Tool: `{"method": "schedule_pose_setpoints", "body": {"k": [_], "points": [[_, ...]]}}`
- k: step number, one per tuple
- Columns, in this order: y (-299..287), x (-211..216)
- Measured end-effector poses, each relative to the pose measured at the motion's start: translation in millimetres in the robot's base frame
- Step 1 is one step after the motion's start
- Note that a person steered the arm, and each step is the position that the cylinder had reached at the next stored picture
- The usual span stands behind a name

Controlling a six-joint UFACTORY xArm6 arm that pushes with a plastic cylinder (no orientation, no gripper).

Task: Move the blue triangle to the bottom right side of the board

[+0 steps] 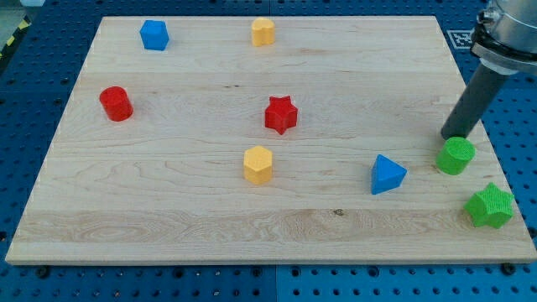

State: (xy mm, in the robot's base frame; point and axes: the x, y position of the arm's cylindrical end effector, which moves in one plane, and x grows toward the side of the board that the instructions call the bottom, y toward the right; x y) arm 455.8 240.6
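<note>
The blue triangle (387, 174) lies on the wooden board (168, 210) in the lower right part of the view. My tip (451, 135) rests on the board to the triangle's upper right, apart from it, right above the green cylinder (456, 156). The dark rod rises from the tip toward the view's top right corner.
A green star (490, 205) sits near the board's right edge, below the green cylinder. A yellow hexagon (258, 164) is at centre, a red star (281, 114) above it. A red cylinder (116, 103) is at left. A blue block (154, 35) and a yellow block (263, 32) are at top.
</note>
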Motion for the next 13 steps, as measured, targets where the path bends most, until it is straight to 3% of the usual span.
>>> {"method": "schedule_pose_setpoints", "body": {"k": [8, 10, 11, 13], "points": [[-16.8, 43.8], [-64.2, 17.8], [-113.6, 17.8], [-144.6, 36.8]]}}
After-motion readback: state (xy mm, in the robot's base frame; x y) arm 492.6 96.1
